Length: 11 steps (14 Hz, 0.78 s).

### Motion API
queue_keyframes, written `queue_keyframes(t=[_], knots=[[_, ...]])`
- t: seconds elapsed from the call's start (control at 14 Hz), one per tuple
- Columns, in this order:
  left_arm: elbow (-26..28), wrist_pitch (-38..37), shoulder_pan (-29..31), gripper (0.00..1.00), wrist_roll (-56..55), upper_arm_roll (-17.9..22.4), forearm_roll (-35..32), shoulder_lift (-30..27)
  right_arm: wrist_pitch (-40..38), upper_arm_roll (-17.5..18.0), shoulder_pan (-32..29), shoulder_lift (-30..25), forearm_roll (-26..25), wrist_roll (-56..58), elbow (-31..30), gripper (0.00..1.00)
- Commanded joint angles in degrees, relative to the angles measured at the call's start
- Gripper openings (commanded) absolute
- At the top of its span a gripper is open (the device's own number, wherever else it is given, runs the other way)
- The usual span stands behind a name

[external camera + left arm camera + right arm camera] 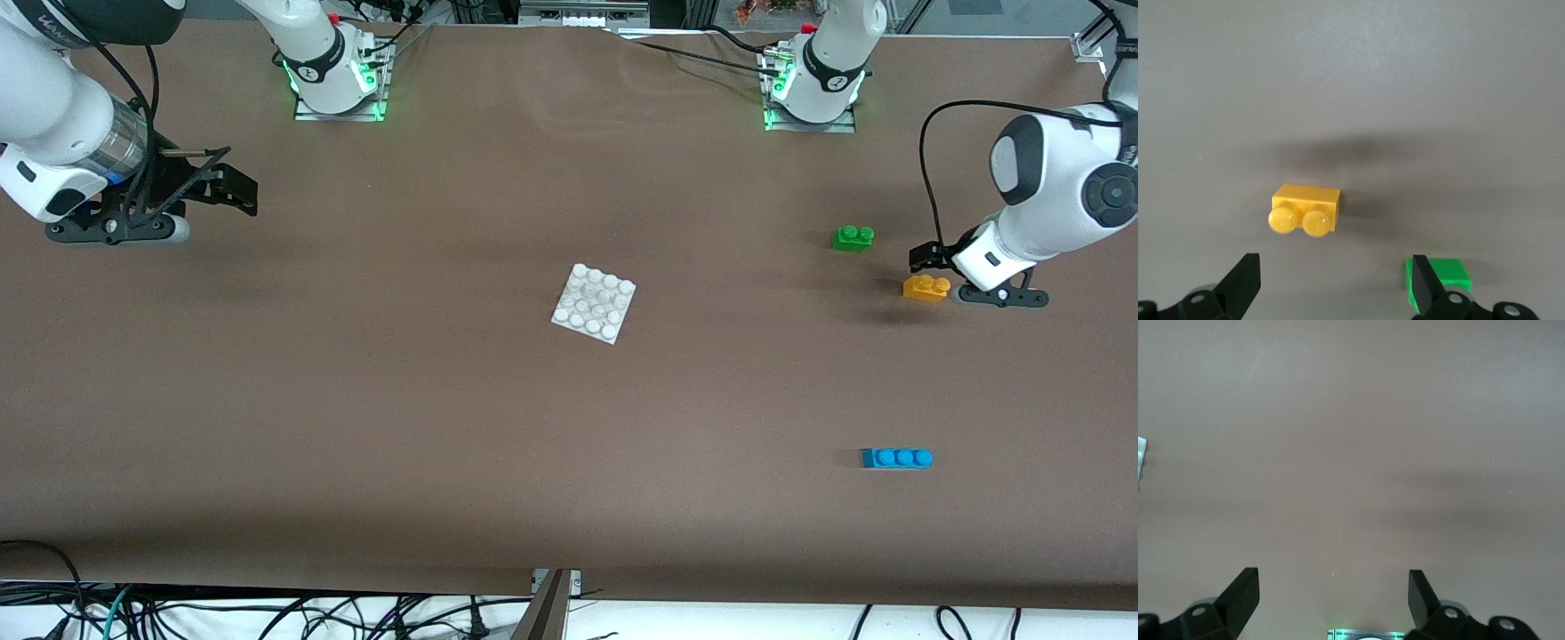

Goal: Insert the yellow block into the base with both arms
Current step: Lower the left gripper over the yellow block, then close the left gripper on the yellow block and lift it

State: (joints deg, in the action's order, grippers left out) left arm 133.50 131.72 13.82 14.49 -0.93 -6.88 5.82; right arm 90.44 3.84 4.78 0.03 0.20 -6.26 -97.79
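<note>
The yellow block [925, 288] [1305, 210] lies on the brown table toward the left arm's end, its two studs showing. My left gripper [929, 261] [1335, 285] hangs well above it, open, with nothing between its fingers. The block sits a little ahead of the fingertips, apart from them. The white studded base [594, 303] lies flat at the middle of the table, alone. My right gripper [236, 190] [1334, 597] waits open and empty over bare table at the right arm's end.
A green two-stud brick [852, 237] [1451, 272] lies close to the yellow block, farther from the front camera, partly hidden by a left finger in the left wrist view. A blue three-stud brick [896, 458] lies nearer the front camera.
</note>
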Motion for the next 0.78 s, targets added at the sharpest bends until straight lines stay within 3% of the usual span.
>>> queue_keyframes(t=[0.0,0.36,0.5,0.71], knots=[[3.2,6.0,3.7,1.00,7.6,-0.5,-1.1,0.5,-1.3,-0.1,0.1,-0.5,-0.5,0.0,2.8,0.99],[3.8,14.6,4.2,1.00,10.7,-0.3,-2.2,5.2,-4.0,-0.3,-0.1,-0.4,-2.3,0.0,5.7,0.99],[3.8,15.0,6.4,1.00,10.6,-0.5,-6.2,5.5,-4.0,-0.3,-0.1,0.0,-2.2,-0.2,5.7,0.99],[4.3,16.7,7.7,1.00,10.4,-0.5,-6.2,7.3,-4.0,-0.3,-0.1,0.1,-2.2,-0.2,5.8,0.99]])
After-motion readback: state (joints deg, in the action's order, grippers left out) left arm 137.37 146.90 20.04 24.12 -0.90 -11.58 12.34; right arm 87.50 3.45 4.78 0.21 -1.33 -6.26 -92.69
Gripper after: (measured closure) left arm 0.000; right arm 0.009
